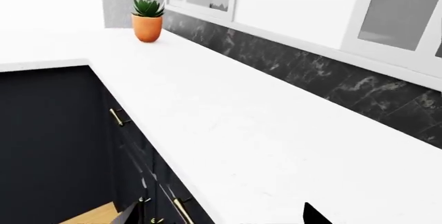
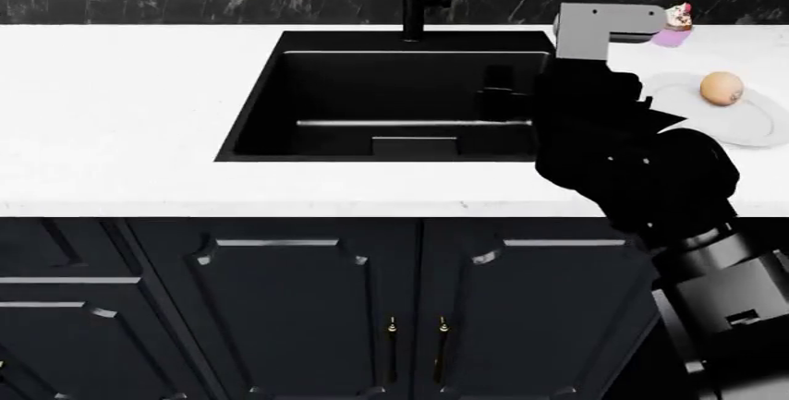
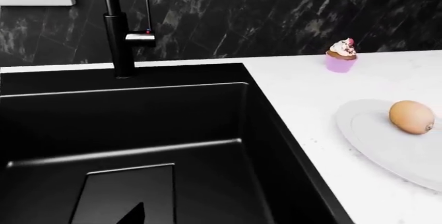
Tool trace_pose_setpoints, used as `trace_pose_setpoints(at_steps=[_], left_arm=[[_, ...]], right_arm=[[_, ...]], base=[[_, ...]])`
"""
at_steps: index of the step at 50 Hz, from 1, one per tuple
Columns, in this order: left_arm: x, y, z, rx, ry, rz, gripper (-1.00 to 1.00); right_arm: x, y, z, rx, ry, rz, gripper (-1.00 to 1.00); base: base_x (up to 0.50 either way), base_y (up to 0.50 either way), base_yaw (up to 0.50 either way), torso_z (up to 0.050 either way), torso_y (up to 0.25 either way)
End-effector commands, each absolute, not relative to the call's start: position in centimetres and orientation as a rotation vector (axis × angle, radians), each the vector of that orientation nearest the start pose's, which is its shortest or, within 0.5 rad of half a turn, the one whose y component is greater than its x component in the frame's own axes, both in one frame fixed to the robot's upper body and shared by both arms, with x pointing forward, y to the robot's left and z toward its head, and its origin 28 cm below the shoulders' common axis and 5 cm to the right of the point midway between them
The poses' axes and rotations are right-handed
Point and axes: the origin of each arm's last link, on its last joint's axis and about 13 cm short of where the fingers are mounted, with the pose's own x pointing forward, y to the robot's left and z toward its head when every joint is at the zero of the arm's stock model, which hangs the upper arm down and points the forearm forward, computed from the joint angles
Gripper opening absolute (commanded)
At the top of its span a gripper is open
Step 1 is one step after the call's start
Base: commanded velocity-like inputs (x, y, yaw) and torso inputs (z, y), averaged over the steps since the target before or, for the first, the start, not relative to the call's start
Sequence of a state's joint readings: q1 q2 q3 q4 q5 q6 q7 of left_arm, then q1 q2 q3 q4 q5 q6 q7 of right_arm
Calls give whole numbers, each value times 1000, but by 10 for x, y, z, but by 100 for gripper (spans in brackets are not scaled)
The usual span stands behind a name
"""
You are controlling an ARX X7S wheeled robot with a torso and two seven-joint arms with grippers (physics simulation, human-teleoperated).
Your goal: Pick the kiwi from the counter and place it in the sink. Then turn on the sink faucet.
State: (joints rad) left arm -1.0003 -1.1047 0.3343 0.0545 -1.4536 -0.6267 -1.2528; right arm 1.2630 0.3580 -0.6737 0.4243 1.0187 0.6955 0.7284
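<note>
A: Kiwi (image 3: 411, 116) status? Near items first.

B: Right gripper (image 2: 500, 90) poised over sink (image 2: 370, 95), holding nothing; finger spread not determinable. Left gripper (image 1: 221, 219) barely in view; cannot tell either.

A: Step in hand?

B: Approach for pickup, by judgement. Next: shift right, descend over fruit, close.

A: Location, condition?

B: Resting on white plate (image 3: 376, 131) on counter (image 2: 124, 95), tan-orange, egg-shaped, smooth. Cupcake (image 3: 341, 55) beyond; faucet (image 3: 117, 27) untouched.

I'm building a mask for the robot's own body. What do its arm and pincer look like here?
The right arm is bulky matte black with angular housings, capped by a light grey boxy block. Only black finger tips of the left pincer show. No visible cables or markings.
</note>
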Motion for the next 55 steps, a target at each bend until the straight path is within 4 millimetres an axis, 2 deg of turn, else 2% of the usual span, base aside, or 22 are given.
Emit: trace_pose_setpoints(at_steps=[1,19,24,30,36,41,49,55], left_arm=[[263,375,294,-151,40,908,100],[263,375,294,-151,40,908,100],[265,372,292,-153,43,896,100],[269,370,289,-152,50,887,100],[270,370,286,-146,56,885,100],[272,369,285,-144,62,880,100],[273,368,283,-139,67,878,100],[275,368,284,-138,67,876,100]], right_arm=[[384,-97,244,-42,207,-215,100],[384,-97,244,-42,207,-215,100],[415,-93,250,-64,206,-198,100],[433,-92,264,-74,192,-192,100],[433,-92,262,-72,198,-185,100],[434,-94,271,-79,179,-142,100],[434,-91,269,-91,182,-193,100],[434,-87,285,-75,155,-165,100]], base=[[0,0,0,0,0],[0,0,0,0,0],[0,0,0,0,0],[0,0,0,0,0],[0,0,0,0,0],[0,0,0,0,0],[154,0,0,0,0],[500,0,0,0,0]])
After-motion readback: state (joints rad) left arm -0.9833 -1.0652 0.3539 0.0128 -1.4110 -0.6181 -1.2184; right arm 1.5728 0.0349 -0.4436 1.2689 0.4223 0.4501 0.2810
